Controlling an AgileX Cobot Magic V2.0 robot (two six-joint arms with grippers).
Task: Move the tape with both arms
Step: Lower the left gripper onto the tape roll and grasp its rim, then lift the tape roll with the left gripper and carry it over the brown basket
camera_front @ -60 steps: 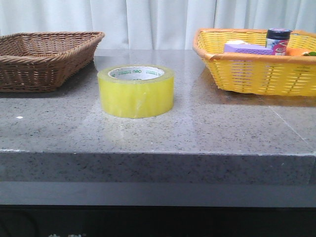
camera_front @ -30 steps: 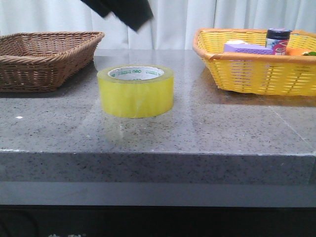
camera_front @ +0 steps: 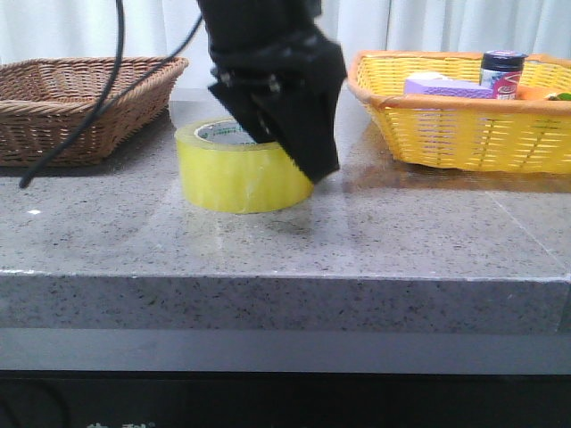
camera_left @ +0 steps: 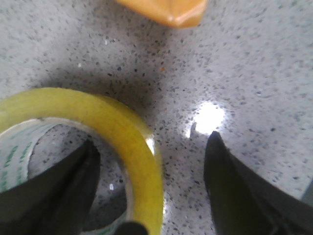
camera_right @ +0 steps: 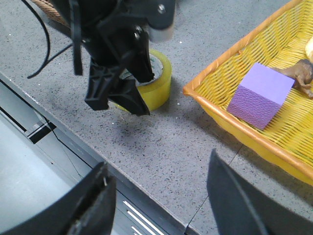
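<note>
The tape (camera_front: 234, 178), a wide yellow roll with a white-and-green core label, lies flat on the grey stone table near the middle. My left gripper (camera_front: 281, 134) has come down over its right side. In the left wrist view the gripper (camera_left: 151, 142) is open and straddles the tape's wall (camera_left: 132, 142), with one finger (camera_left: 63, 186) inside the hole and the other (camera_left: 234, 191) outside. The jaws do not touch the wall. My right gripper (camera_right: 157, 161) is open and empty, high above the table's front edge. It looks down on the left arm (camera_right: 117, 63) and the tape (camera_right: 161, 81).
A brown wicker basket (camera_front: 80, 102) stands at the back left. A yellow basket (camera_front: 464, 134) at the back right holds a purple sponge block (camera_front: 446, 86) and a jar (camera_front: 502, 73). A black cable (camera_front: 89, 116) hangs beside the left arm.
My left arm has dropped from the top of the front view onto the tape's right side. The tape has not moved.
</note>
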